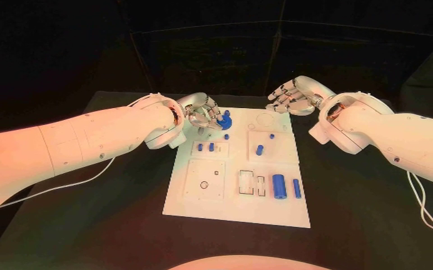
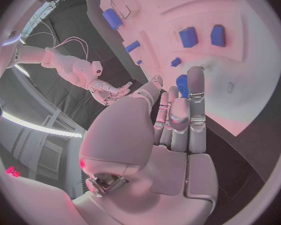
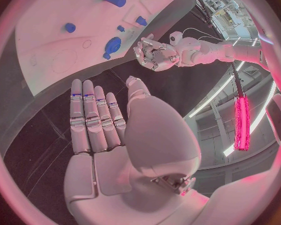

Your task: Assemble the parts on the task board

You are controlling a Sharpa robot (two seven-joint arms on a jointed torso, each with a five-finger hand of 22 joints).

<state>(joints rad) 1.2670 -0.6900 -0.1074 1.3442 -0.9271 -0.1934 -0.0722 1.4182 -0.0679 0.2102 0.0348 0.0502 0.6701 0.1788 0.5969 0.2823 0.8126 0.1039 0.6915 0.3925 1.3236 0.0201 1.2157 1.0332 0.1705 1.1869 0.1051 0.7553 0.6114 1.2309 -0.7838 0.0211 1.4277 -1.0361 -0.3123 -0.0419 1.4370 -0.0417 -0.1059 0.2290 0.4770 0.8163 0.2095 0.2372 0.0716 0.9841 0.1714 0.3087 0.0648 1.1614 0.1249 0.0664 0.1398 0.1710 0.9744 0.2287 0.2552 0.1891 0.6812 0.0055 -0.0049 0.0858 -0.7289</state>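
Parts [image 1: 281,185] are waiting on the task board [image 1: 203,204] while I am hovering my left hand [image 1: 202,114] over a blue piece [image 1: 226,122], likely to grasp it, both my hands' fingers [image 2: 196,97] released, right hand [image 1: 290,97] idling empty.

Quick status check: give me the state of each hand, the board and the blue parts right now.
left hand: at the board's far left corner, fingers at a blue part, grip unclear
right hand: open, holding nothing, beyond the far right corner
task board: flat on the table
large blue cylinder: lying on the board
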